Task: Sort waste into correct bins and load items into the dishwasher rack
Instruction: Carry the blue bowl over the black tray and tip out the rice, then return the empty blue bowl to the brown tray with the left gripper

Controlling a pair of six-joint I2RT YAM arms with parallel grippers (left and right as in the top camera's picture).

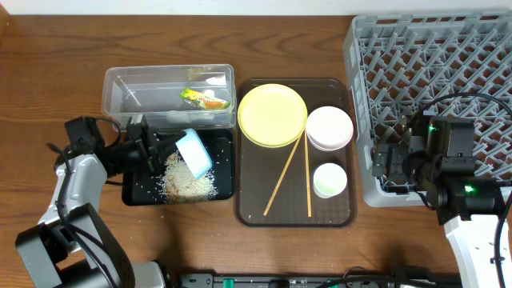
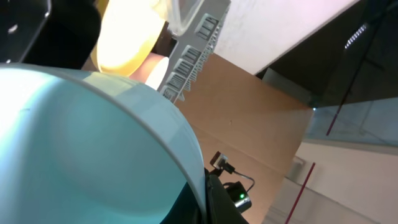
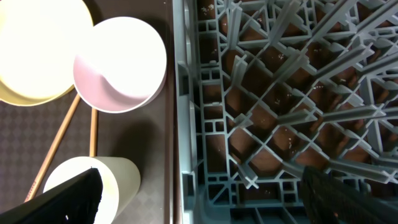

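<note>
Well, on the wooden tabletop the biggest piece is the single grey dishwasher rack at the right. The right arm is folded at the rack's near left corner. The right wrist view shows the right end effector: its fingers are spread wide and hold nothing, straddling the rack wall and the edge of the brown serving tray.

Left of that tray sit one clear tub and, in front of it, one black tray. The left arm reaches in from the left edge. The left end effector is clamped on the rim of the light blue bowl, which is tipped on its side over the black tray. In the left wrist view the bowl fills the lower left of the frame.

On the serving tray are one yellow plate, one pink bowl, one white cup and two chopsticks. One wrapper lies in the tub. Rice grains are heaped on the black tray below the bowl.
</note>
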